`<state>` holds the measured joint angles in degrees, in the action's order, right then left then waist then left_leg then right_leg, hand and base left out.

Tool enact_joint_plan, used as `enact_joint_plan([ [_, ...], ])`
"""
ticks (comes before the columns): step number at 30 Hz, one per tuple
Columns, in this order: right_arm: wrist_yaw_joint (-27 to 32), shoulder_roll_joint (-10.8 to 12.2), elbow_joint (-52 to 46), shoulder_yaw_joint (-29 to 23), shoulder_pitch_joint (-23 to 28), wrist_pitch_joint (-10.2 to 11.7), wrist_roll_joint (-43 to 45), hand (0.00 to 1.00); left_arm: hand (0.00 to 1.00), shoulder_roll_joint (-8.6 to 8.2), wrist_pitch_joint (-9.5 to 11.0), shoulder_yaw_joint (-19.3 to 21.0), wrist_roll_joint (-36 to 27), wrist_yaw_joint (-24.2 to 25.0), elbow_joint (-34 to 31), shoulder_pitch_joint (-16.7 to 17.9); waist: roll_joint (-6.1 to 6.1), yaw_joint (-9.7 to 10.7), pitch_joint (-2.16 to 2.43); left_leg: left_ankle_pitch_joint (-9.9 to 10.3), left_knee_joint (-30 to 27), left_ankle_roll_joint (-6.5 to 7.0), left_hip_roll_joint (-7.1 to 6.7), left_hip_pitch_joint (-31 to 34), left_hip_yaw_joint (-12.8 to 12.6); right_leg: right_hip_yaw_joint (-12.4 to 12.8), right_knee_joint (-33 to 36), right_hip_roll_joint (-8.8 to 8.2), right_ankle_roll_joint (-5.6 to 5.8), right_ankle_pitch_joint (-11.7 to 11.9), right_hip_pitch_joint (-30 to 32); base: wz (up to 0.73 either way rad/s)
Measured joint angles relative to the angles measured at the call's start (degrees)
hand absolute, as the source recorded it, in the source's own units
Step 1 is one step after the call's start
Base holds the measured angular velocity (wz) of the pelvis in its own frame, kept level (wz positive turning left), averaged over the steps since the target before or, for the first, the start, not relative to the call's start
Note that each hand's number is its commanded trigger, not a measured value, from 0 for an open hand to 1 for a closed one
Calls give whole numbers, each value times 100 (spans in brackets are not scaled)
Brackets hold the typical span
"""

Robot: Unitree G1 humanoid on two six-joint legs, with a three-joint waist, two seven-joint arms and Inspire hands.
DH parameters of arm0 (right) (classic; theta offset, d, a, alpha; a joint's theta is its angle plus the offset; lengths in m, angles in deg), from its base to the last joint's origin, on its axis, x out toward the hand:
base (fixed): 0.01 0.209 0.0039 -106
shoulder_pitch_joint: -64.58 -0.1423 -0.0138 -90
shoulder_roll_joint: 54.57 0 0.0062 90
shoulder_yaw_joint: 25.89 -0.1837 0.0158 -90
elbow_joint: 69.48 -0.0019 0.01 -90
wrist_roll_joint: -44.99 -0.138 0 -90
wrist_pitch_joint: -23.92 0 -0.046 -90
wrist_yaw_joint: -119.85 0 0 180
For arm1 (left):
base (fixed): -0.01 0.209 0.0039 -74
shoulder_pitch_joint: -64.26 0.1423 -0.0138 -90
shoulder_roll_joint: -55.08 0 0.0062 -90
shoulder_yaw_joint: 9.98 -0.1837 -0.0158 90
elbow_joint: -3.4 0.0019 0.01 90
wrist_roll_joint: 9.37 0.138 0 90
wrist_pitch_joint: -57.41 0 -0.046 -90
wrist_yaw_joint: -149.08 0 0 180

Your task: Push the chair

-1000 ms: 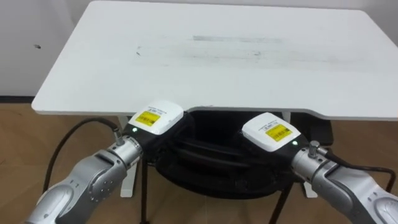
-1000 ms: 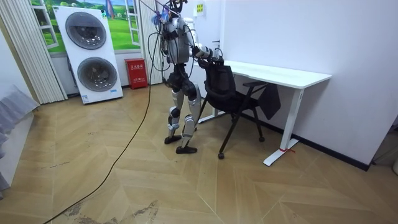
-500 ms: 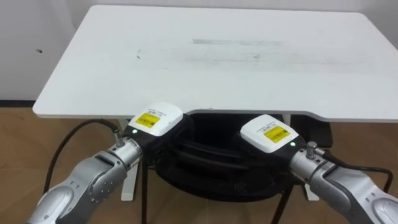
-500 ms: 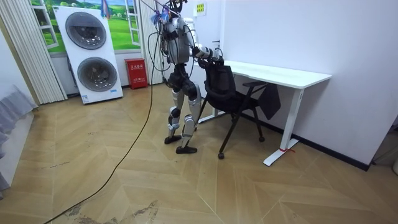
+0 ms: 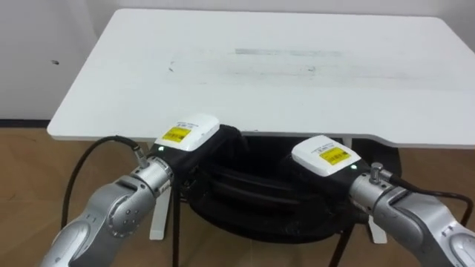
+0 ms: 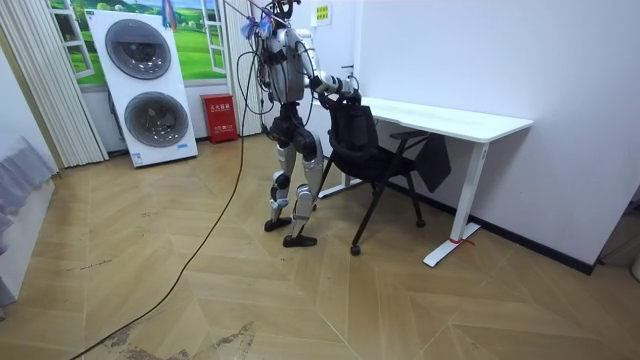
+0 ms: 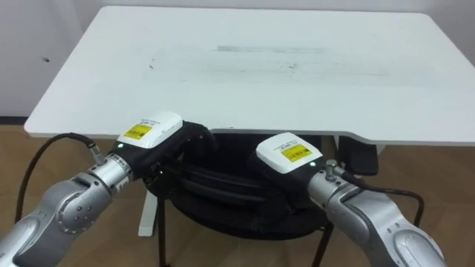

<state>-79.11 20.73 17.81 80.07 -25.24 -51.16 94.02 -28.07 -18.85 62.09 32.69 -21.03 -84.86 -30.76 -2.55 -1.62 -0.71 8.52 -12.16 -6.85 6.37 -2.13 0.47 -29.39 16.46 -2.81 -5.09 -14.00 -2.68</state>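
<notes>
Spanning the view, the white rectangular table [image 5: 282,67] stands over the black office chair [image 5: 252,193], whose seat sits partly under its near edge. The left hand [image 5: 189,137] and right hand [image 5: 323,157] rest on the backrest's top; I cannot tell whether these 2 are grasping it.

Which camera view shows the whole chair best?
The room view: the chair stands whole, back, seat and legs, at the desk. The eye views give its back and seat under the left hand and right hand.
</notes>
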Motion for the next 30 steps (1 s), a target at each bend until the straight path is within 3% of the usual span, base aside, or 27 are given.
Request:
enact_joint_plan([
  [6, 319, 213, -77, -203, -27, -4, -596, 0, 0, -29, 0, 1, 0, -1, -34, 8, 24, -37, 21, -8, -10, 12, -12, 13, 4, 1, -45, 1, 16, 36, 4, 0],
  [18, 382, 217, -79, -203, -31, -6, -640, 0, 0, 16, 2, -2, 11, 75, -147, 8, 28, -30, 27, -13, 43, 20, -33, 39, -23, -14, -183, 11, 66, 121, -19, 0],
  [27, 382, 226, -223, -258, -102, 46, -651, 0, 0, 202, 13, 12, 13, 80, -320, 8, 62, -21, 24, -40, 91, 62, -27, 42, -28, -28, -313, 58, 70, 241, -68, 0],
  [30, 382, 226, -250, -377, -101, 107, -645, 0, 0, 352, 45, 39, 24, 86, -480, 8, 84, -35, 14, -46, 85, 72, -22, 41, -29, -36, -397, 80, 72, 282, -107, 0],
])
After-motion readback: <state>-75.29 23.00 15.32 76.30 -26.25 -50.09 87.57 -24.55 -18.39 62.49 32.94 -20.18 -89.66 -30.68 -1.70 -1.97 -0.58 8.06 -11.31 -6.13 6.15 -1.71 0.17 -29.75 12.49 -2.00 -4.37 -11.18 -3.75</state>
